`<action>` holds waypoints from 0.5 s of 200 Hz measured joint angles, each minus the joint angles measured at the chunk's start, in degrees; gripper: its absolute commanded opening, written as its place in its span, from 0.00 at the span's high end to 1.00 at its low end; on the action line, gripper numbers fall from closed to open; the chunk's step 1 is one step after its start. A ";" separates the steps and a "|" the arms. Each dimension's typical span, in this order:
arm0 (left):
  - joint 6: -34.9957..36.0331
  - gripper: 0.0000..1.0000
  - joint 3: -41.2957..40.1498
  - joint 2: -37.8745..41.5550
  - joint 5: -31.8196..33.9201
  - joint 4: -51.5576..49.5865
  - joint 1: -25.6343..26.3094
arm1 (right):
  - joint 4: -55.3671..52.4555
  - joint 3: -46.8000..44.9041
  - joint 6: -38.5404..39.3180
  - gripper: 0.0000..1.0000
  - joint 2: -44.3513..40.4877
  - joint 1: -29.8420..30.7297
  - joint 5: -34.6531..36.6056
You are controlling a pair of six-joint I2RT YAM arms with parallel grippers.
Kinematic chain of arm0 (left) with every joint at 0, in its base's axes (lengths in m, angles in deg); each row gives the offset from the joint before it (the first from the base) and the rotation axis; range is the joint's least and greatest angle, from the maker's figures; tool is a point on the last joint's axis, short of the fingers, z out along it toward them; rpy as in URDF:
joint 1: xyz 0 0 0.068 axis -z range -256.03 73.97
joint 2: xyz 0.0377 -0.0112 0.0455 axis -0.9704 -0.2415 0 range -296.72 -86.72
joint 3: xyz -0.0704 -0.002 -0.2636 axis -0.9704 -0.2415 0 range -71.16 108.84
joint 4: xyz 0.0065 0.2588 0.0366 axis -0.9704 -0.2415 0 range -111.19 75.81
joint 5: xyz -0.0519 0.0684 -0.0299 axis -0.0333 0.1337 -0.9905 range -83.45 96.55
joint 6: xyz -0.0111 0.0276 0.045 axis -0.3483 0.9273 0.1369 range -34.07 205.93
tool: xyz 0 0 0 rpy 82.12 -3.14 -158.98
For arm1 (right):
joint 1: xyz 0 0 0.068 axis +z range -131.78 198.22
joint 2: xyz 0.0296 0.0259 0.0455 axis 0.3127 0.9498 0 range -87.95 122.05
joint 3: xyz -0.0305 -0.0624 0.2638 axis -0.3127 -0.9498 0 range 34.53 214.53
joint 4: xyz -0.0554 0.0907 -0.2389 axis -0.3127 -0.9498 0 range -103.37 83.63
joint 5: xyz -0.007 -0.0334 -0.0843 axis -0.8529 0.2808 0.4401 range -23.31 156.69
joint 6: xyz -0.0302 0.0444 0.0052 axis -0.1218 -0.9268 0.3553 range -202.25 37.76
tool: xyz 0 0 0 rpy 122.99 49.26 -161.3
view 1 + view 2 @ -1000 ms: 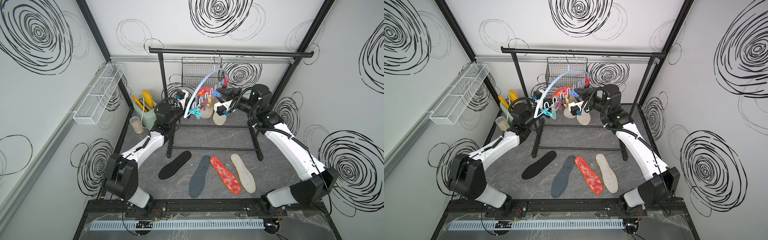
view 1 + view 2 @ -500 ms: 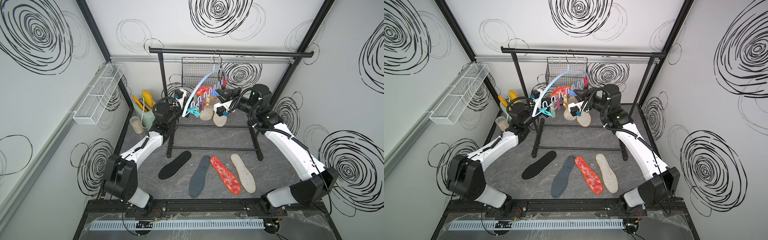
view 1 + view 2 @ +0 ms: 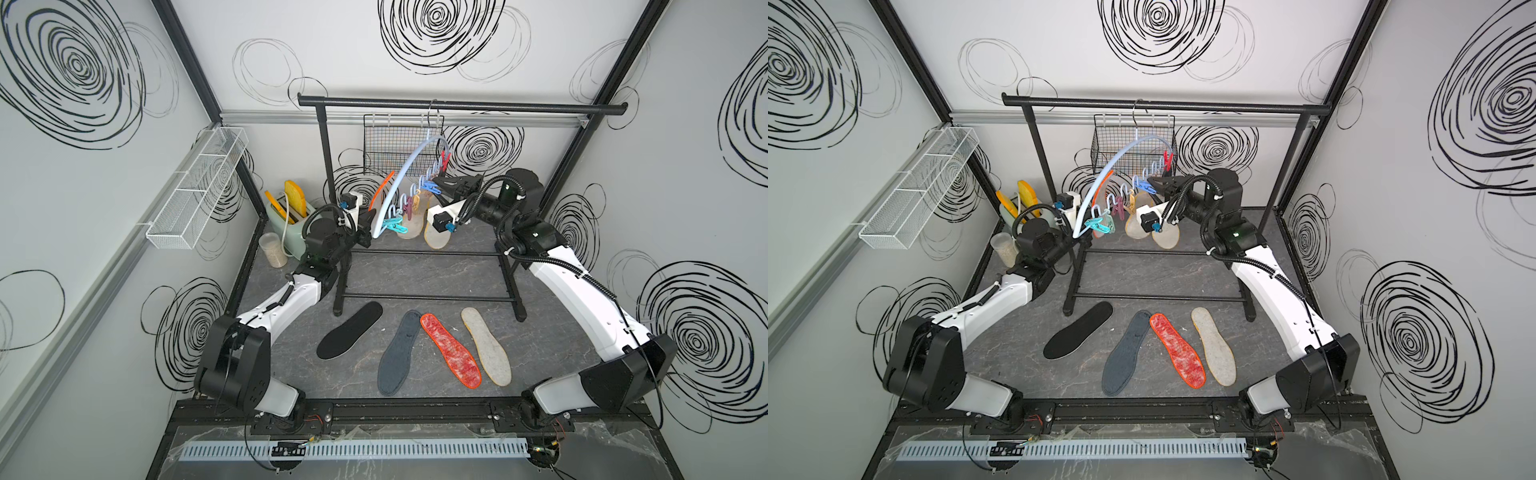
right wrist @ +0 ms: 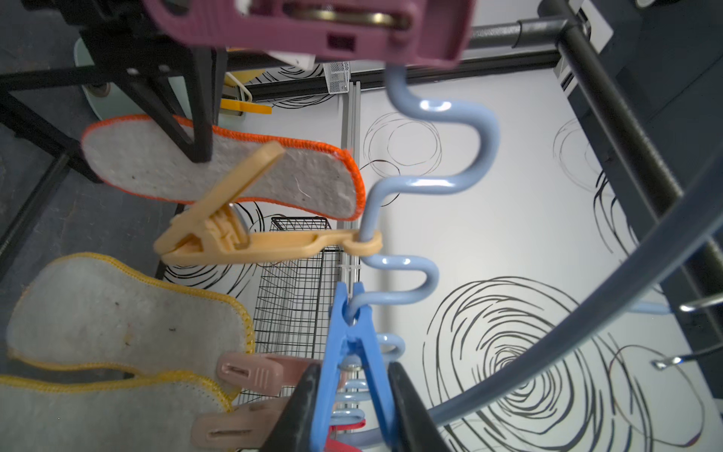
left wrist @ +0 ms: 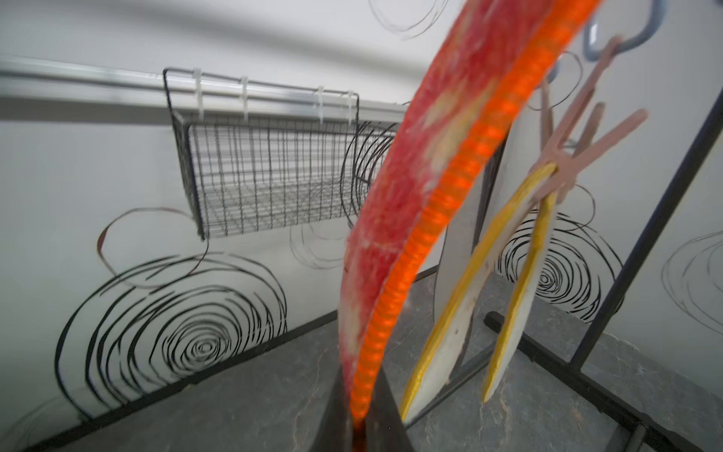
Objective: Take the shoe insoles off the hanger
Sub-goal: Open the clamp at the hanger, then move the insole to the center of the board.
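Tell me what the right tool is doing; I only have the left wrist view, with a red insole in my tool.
Observer: The right tool straddles a blue peg on the hanger; whether it squeezes, I can't tell.
Operator: How many insoles are down?
Observer: Four lie on the floor: black, grey, red, beige.
Operator: How does the hanger sit?
Observer: Hooked on the rail, tilted, its low end by your left tool.
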 measured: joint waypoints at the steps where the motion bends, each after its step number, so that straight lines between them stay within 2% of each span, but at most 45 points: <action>1: -0.24 1.00 -0.39 0.13 0.13 0.02 -0.07 | 0.04 -0.04 0.17 0.62 0.02 0.00 -0.02; 10: -1.53 1.00 -2.43 0.61 1.01 0.00 -0.26 | 0.22 -0.31 0.13 0.55 0.00 0.00 -0.07; 39: -6.16 1.00 -5.42 2.54 2.45 -1.27 -0.50 | 1.86 -1.09 -0.48 0.18 -0.04 0.00 -0.44; 54: -8.00 1.00 -6.95 4.83 2.95 -1.20 -0.48 | 3.02 -1.95 -1.40 0.05 -0.24 0.00 -0.66; 87: -12.61 1.00 -11.50 11.96 3.85 -2.12 0.24 | 5.79 -6.23 -5.40 0.01 -3.10 -0.46 -1.14; 100: -14.91 1.00 -12.59 13.86 4.68 -3.65 1.31 | 9.22 -11.02 -10.03 0.00 -6.60 -1.38 -1.73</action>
